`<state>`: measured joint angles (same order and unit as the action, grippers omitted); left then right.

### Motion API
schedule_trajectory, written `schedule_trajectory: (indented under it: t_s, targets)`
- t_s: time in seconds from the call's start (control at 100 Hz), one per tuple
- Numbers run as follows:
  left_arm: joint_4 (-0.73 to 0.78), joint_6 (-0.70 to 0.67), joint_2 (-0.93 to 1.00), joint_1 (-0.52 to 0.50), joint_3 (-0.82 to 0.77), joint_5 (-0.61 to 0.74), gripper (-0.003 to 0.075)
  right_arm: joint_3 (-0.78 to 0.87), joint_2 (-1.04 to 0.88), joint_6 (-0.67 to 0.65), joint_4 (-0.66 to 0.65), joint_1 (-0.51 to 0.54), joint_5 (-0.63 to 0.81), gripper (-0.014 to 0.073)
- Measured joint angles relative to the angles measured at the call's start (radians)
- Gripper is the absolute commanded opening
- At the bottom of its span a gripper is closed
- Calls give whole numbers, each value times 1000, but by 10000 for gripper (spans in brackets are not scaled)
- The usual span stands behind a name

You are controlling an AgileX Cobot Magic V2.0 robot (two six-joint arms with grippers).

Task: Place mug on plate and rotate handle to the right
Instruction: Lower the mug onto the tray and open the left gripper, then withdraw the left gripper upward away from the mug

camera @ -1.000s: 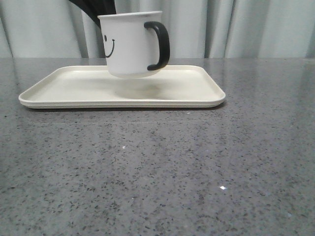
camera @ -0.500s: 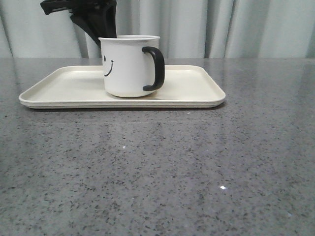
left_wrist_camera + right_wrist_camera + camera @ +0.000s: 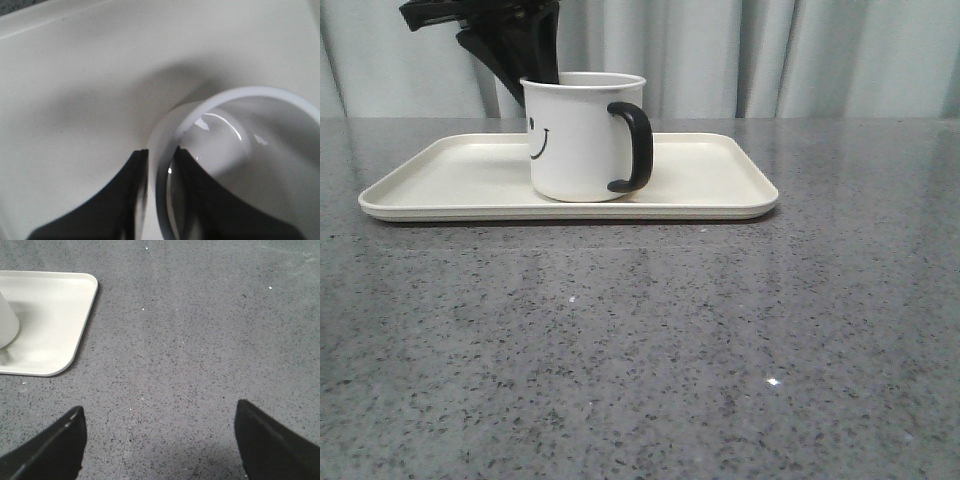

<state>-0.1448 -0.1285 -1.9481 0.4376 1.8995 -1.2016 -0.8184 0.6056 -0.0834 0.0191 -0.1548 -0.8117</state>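
1. Mug [image 3: 582, 137] stands upright on the plate [image 3: 450, 175], base flat on the plate floor, roughly mid-plate and slightly toward its near edge in the front view.
2. Handle [image 3: 633, 147] sticks out on the mug's right side, angled a bit toward the camera. Smiley face shows on the mug's left flank, only partly visible.
3. Left hand [image 3: 159, 157] is at the mug's rim, at the far-left part of it, coming down from above behind the mug. Left wrist view: one finger inside the mug wall, the other outside, the rim wall between them.
4. Fingers [image 3: 131, 170] sit very close to the wall on both sides. Thin pale gaps seem visible beside the wall, but too blurred to call: can't tell whether the left hand is clamped on the mug or has let go.
5. Mug interior looks empty and glossy in the left wrist view, with light glints on the bottom.
6. Right hand [image 3: 159, 440] is spread wide, holding nothing, above bare grey speckled surface [image 3: 720, 340], well apart from the mug and off the plate's right side. Right wrist view catches only the plate's right end and a sliver of the mug's body.
7. Plate lies flat on the surface, long side facing the camera.
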Motion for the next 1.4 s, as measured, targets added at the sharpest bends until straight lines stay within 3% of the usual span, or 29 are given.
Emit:
schedule_trajectory:
  t_s: [0.14, 0.24, 0.49, 0.88, 1.07, 1.4]
  targets:
    - [0, 0, 0, 0, 0, -2, 420, 0, 0, 0, 0, 0, 0, 603]
    - [0, 0, 0, 0, 0, -5, 465, 0, 0, 0, 0, 0, 0, 603]
    - [-8, 0, 12, 0, 0, 4, 464, 0, 0, 0, 0, 0, 0, 603]
    - [59, 0, 220, 0, -29, 56, 463, 0, 0, 0, 0, 0, 0, 603]
    - [78, 0, 344, -42, -163, 86, 463, 0, 0, 0, 0, 0, 0, 603]
    - [86, 0, 630, -254, -549, 208, 463, 0, 0, 0, 0, 0, 0, 603]
